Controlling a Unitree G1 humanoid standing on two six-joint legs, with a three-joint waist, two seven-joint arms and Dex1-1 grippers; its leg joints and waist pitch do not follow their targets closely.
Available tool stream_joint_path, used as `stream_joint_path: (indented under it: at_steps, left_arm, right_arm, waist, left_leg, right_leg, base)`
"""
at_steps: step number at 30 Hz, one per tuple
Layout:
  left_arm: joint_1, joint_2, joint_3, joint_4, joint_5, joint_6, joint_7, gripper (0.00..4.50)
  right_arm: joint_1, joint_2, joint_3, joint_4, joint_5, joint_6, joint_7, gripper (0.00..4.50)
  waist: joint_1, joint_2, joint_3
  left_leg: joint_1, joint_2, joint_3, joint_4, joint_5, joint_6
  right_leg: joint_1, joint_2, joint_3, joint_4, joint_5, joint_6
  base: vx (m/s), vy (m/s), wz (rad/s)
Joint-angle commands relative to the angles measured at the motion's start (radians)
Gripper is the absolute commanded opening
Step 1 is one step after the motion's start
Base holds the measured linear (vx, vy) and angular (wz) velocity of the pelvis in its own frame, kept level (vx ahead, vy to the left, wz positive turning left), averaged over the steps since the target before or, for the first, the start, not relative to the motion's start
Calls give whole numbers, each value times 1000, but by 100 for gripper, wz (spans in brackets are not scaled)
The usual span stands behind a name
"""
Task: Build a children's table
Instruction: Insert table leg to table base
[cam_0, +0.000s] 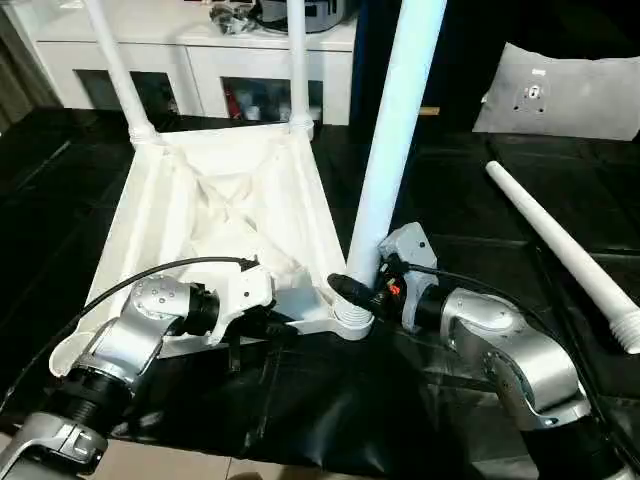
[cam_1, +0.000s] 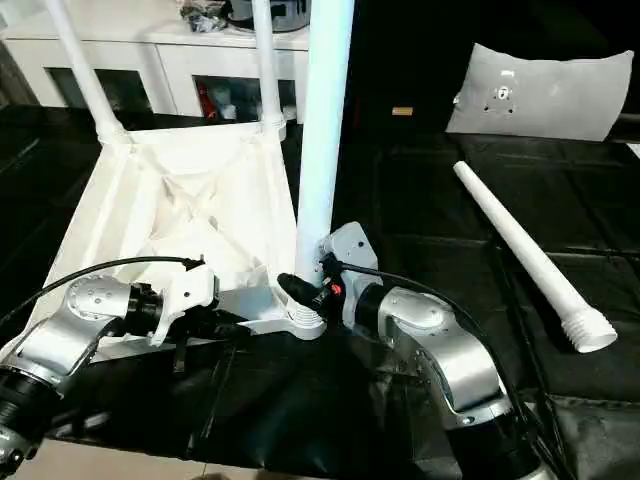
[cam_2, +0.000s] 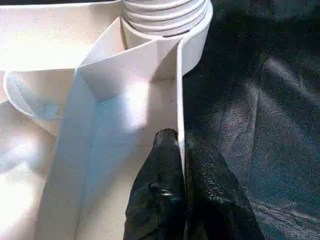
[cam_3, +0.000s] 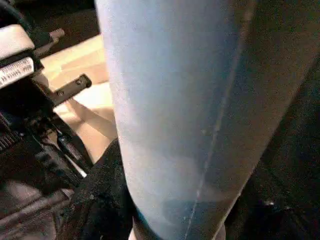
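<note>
Black glossy floor sheet (cam_0: 330, 410), left claw (cam_2: 180, 150) pinching table top (cam_0: 230, 200) thin rim, right claw (cam_0: 362, 292) clasping smooth tapered leg (cam_0: 395, 130)

- One white square plastic table top (cam_0: 215, 215), upturned, before me.
- Three long white tapered legs (cam_0: 395, 130) standing in its corner sockets.
- One loose matching leg (cam_0: 565, 250) lying apart.
- One grey-white cushion (cam_0: 560, 95).

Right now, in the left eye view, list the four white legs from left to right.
Far-left standing leg → second standing leg → near leg held by the right gripper → loose leg lying on the black floor.
</note>
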Motion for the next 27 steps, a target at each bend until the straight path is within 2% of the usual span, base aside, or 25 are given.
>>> stream_joint_path:
  at_steps: [1,4,6,7,8,9,11,16,20,22,23,25,27]
  left_arm:
    - [15,-12,0,-11,-29,3,-19,0]
    - [7,-26,18,3,-21,16,19,0]
    - [6,-31,24,4,-25,21,28,0]
    - [5,-32,25,4,-26,21,30,0]
    - [5,-34,28,4,-28,22,33,0]
    - [3,-37,32,3,-30,25,38,0]
    - [3,-41,37,3,-29,23,49,0]
    - [-1,-44,41,7,-17,16,51,0]
    - [-6,-40,34,10,-9,7,44,0]
    - [-13,-35,31,16,-2,1,38,0]
    - [-14,-34,31,17,-1,0,37,0]
    - [-29,-30,30,36,5,-16,29,0]
    - [-40,-29,32,50,7,-23,26,0]
  right_arm:
    - [26,0,-23,69,1,14,-9,189]
    - [74,40,-86,106,50,-29,-11,189]
    - [93,51,-99,118,55,-49,-17,189]
    - [98,55,-102,121,57,-55,-18,189]
    - [107,62,-108,127,60,-67,-21,189]
    - [141,65,-98,133,42,-119,-22,189]
    - [171,69,-91,123,34,-150,-23,189]
    - [239,22,-1,86,-76,-271,-7,189]
    - [223,-10,41,82,-116,-278,9,189]
    - [192,-42,79,101,-145,-283,47,189]
    - [190,-44,82,103,-145,-282,53,189]
    - [160,-68,123,135,-149,-265,123,189]
    - [143,-86,151,156,-158,-259,166,189]
  waist:
    - [0,-7,-47]
    - [1,-7,-47]
    - [0,-8,-47]
    - [1,-4,-45]
    - [1,-5,-45]
    - [1,-5,-46]
    - [2,-7,-46]
    - [7,-6,-46]
    - [5,-5,-46]
    - [4,-2,-45]
    - [2,-4,-45]
    - [1,-4,-44]
    - [2,-3,-45]
  left_leg:
    - [3,33,1,-81,-183,-13]
    - [2,34,2,-82,-186,-9]
    - [3,33,1,-83,-190,-8]
    - [2,34,1,-85,-204,-10]
    - [3,33,0,-85,-210,-11]
    - [3,35,1,-85,-214,-12]
    - [2,35,0,-87,-213,-10]
    - [-1,34,0,-87,-192,0]
    - [0,33,-1,-88,-207,2]
    - [1,34,-1,-88,-214,3]
    - [1,34,-1,-88,-219,5]
    - [-1,33,-2,-89,-229,8]
    - [3,35,0,-87,-235,10]
  right_leg:
    - [41,-47,30,-81,-186,-189]
    - [40,-48,31,-82,-181,-192]
    - [40,-46,29,-83,-189,-193]
    - [38,-47,29,-86,-211,-191]
    - [38,-47,29,-86,-221,-189]
    - [37,-48,30,-87,-226,-186]
    - [38,-48,30,-87,-229,-180]
    - [38,-45,28,-88,-210,-166]
    - [39,-45,29,-90,-234,-161]
    - [38,-45,29,-91,-231,-162]
    - [38,-44,29,-91,-233,-164]
    - [40,-46,29,-92,-254,-163]
    - [36,-46,30,-93,-259,-167]
  base:
    - [0,0,0]
    - [0,0,0]
    - [0,0,0]
    - [0,0,0]
    - [0,0,0]
    - [0,0,0]
    - [0,0,0]
    - [0,0,0]
    - [0,0,0]
    - [0,0,0]
    - [0,0,0]
    - [0,0,0]
    - [0,0,0]
